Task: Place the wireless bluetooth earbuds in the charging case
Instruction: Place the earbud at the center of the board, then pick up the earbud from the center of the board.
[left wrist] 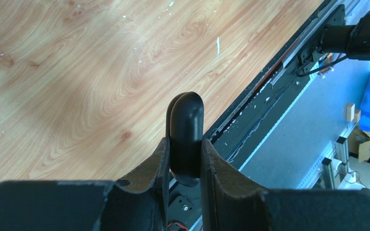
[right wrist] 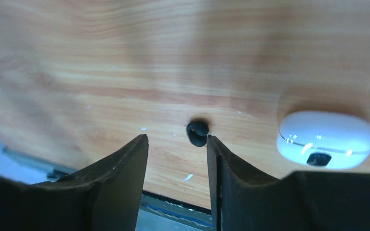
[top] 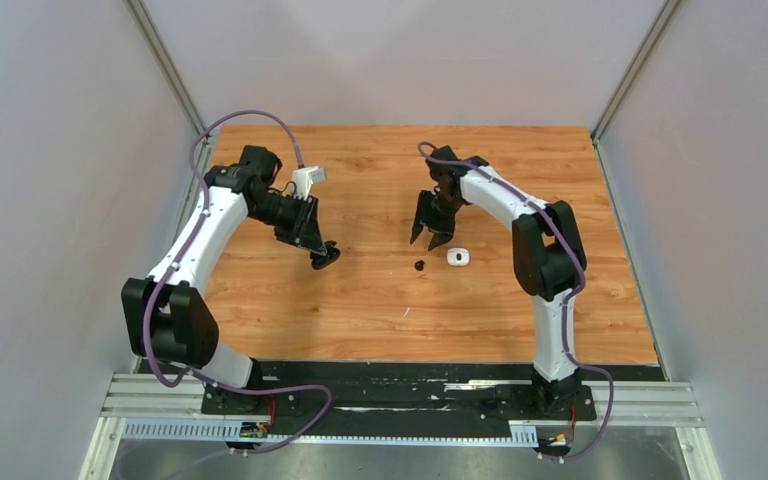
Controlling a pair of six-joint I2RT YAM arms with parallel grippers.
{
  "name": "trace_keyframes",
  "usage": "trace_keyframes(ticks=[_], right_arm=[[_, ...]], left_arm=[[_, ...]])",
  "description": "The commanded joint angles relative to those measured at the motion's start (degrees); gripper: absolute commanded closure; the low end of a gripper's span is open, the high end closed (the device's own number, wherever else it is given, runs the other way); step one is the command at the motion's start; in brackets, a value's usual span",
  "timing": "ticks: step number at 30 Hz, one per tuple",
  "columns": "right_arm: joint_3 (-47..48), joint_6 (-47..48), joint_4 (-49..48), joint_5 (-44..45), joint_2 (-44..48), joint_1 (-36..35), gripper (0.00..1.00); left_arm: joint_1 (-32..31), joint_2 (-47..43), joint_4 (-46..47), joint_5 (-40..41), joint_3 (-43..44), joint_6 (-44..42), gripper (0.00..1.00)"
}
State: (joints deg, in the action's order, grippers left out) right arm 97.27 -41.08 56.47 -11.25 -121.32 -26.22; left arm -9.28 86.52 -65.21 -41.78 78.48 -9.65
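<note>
Above the table (top: 360,320), the left gripper (top: 326,256) is clamped tight on a black case (left wrist: 187,125). The case shows edge-on in the wrist view but is only a dark blob from the top. The right gripper (right wrist: 177,140) hangs spread, holding nothing. A white case (right wrist: 326,139) lies shut beside it, its dark front mark unclear. One black earbud (right wrist: 197,132) lies on the wood just past the gap, beside one finger; contact cannot be told.

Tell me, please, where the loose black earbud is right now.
In the top view the black earbud lies right of centre on the table, just left of the white case.
</note>
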Motion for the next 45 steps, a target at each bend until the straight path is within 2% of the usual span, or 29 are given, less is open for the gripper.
trace_keyframes(ticks=[1,3,5,7,9,11,13,15,20,25,29,45], right_arm=[[5.78,28.28,-7.09,-26.57,4.91,3.66,0.51],[9.82,52.31,-3.15,-44.00,4.07,4.61,0.54],[13.15,74.50,4.41,-50.15,3.97,4.39,0.56],[12.76,96.68,10.48,-50.40,4.81,3.77,0.54],[9.59,116.65,14.77,-46.19,5.34,2.65,0.54],[5.95,130.57,16.46,-40.58,4.82,1.61,0.53],[4.61,138.42,18.47,-36.38,3.03,0.68,0.54],[4.99,142.30,20.19,-33.45,0.92,-0.34,0.54],[5.14,144.10,19.52,-31.41,-1.31,-2.23,0.54],[5.51,144.80,18.98,-29.14,-2.90,-3.37,0.64],[5.59,145.41,18.36,-27.02,-4.13,-3.40,0.66],[3.47,146.05,14.02,-24.49,-5.52,-3.24,0.67]], left_arm=[[0.59,-2.95,-0.23,1.55,0.07,-3.32,1.00],[0.81,-3.65,0.04,2.04,0.14,-4.36,1.00],[1.19,-4.32,0.12,2.13,0.54,-4.97,1.00],[1.79,-4.94,0.01,2.01,1.00,-5.40,1.00],[2.58,-5.52,-0.16,1.84,1.18,-5.76,1.00],[3.38,-6.02,-0.35,1.92,1.07,-5.95,1.00],[3.95,-6.46,-0.67,1.96,0.92,-6.14,1.00],[4.11,-6.98,-1.17,1.88,0.56,-6.39,1.00],[4.27,-8.08,-2.19,1.77,-0.51,-7.04,1.00],[4.27,-8.51,-2.26,1.35,-1.47,-7.08,1.00],[4.22,-8.16,-1.80,0.93,-1.47,-6.67,1.00],[4.33,-6.63,-1.19,0.05,-0.94,-6.01,1.00]])
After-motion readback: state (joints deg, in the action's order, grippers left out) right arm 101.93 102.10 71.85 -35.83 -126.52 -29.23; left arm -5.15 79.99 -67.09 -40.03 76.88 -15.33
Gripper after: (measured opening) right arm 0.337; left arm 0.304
